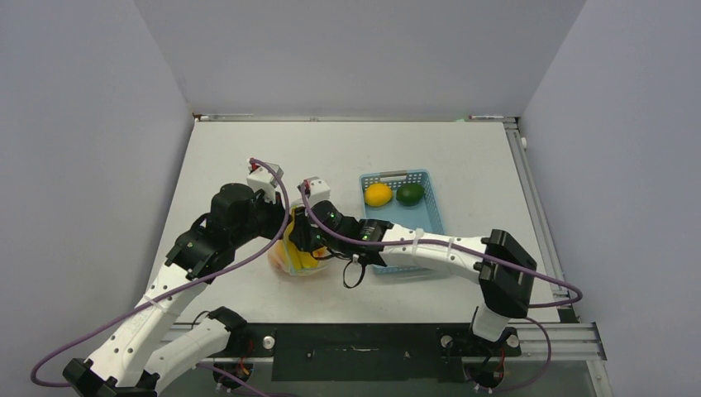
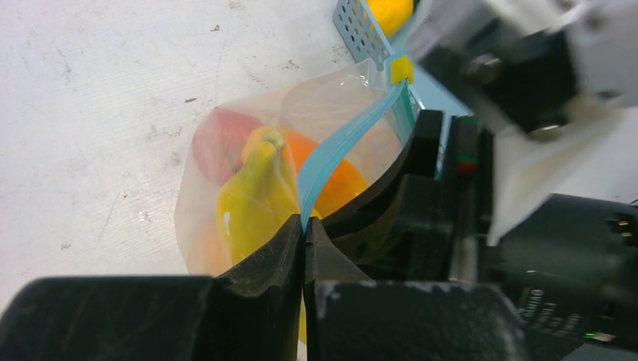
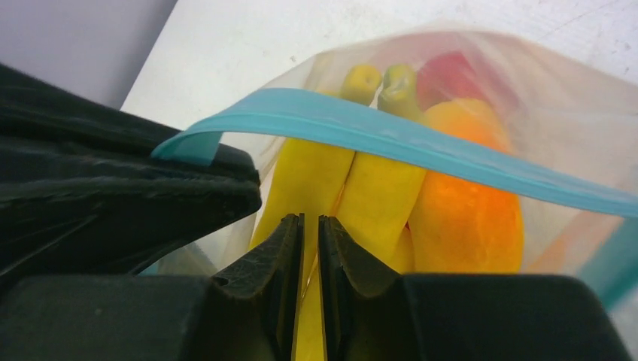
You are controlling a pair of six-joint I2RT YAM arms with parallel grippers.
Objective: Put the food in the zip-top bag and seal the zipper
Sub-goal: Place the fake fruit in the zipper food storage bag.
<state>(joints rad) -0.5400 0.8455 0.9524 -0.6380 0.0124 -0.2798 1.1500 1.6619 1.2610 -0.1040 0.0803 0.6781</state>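
The zip-top bag [image 1: 296, 260] lies between both arms, left of the basket. It holds yellow bananas [image 2: 252, 199], a red apple [image 2: 218, 139] and an orange fruit [image 3: 466, 218]. My left gripper [image 2: 304, 227] is shut on the teal-blue zipper [image 2: 342, 147] at one end; it also shows in the top view [image 1: 288, 237]. My right gripper [image 3: 310, 224] sits just under the zipper [image 3: 391, 135], close against the left one, with its jaws almost together. I cannot tell whether clear film lies between them. A yellow lemon [image 1: 378, 194] and a green lime [image 1: 410, 193] lie in the basket.
The light-blue lattice basket [image 1: 395, 175] stands right of the bag, under my right forearm; its corner shows in the left wrist view [image 2: 355, 26]. A small yellow tab [image 2: 401, 69] sits at the zipper's far end. Purple cables loop over both arms.
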